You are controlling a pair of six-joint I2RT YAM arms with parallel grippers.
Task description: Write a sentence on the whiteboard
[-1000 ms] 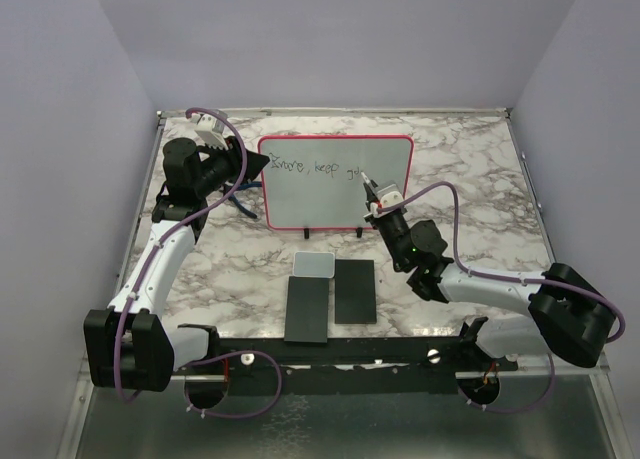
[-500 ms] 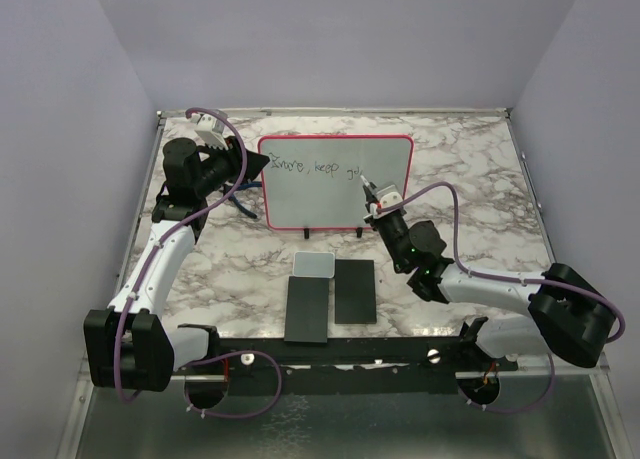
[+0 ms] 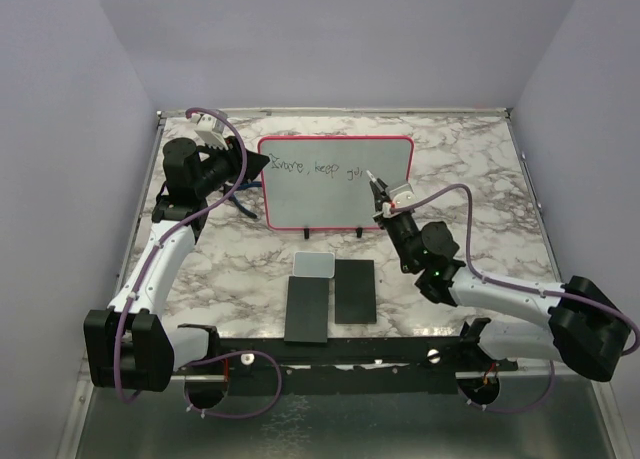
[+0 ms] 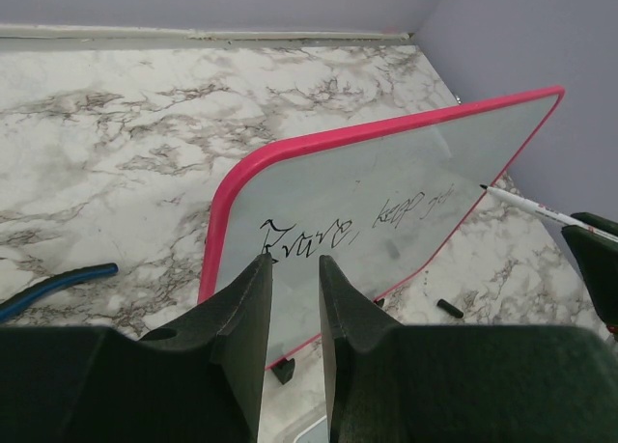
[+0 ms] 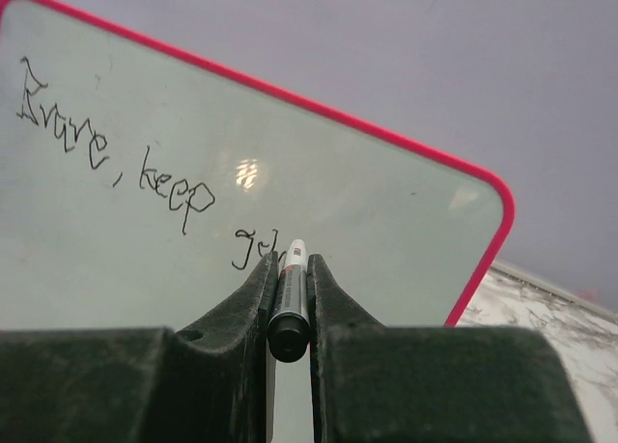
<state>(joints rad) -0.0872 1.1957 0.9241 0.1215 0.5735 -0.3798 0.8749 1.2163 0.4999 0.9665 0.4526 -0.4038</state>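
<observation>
The whiteboard [image 3: 335, 194] with a red-pink rim stands on two black feet at the back middle. The sentence [image 3: 310, 167] reads "Brave, keep go" and a further stroke. It also shows in the right wrist view [image 5: 116, 163] and the left wrist view [image 4: 319, 235]. My right gripper [image 5: 288, 260] is shut on a white and black marker [image 5: 290, 298]. The marker tip [image 3: 368, 173] is just off the board face, just right of the last letters. My left gripper [image 3: 263, 164] is at the board's left edge. Its fingers [image 4: 241, 308] stand narrowly apart with nothing between them.
Two black slabs [image 3: 306, 309] [image 3: 354, 291] lie in front of the board, with a small grey-white pad [image 3: 315, 264] at their far end. A blue and black cord [image 4: 53, 284] lies on the marble table left of the board. Walls enclose the table's far side, left and right.
My right arm has swung right and nearer. The marker tip has shifted slightly right along the line and more strokes follow the "g". The left arm has not moved.
</observation>
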